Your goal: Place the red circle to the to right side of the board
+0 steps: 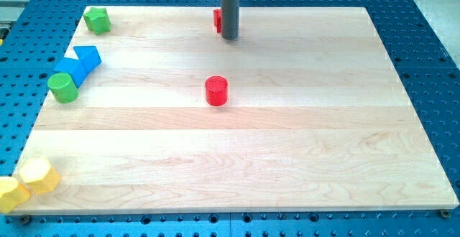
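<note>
A pale wooden surface [302, 158] is set on a blue perforated bench [431, 43]. The red circle [216, 91] lies near its middle, well below my tip [229, 38]; no gripper is fitted. A second red block [216, 20] is partly hidden behind the rod. Left of the circle are counted two green blocks [97, 20] [63, 87], two blue blocks [88, 56] [69, 70] and two yellow blocks [39, 175] [10, 193].
</note>
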Robot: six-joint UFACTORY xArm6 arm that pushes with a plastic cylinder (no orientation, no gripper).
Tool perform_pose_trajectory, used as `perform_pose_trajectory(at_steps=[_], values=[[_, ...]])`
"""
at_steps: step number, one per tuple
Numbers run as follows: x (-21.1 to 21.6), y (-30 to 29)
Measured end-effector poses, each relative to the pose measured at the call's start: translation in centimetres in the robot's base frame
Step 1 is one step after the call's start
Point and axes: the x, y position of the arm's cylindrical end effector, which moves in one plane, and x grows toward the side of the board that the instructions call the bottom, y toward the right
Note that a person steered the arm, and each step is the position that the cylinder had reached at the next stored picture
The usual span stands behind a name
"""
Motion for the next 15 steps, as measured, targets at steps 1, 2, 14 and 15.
perform_pose_trajectory(at_steps=[1, 2, 14, 15], values=[[0.0, 0.0], [0.9, -1.3], [16.5, 14.6], [14.4, 16.7]])
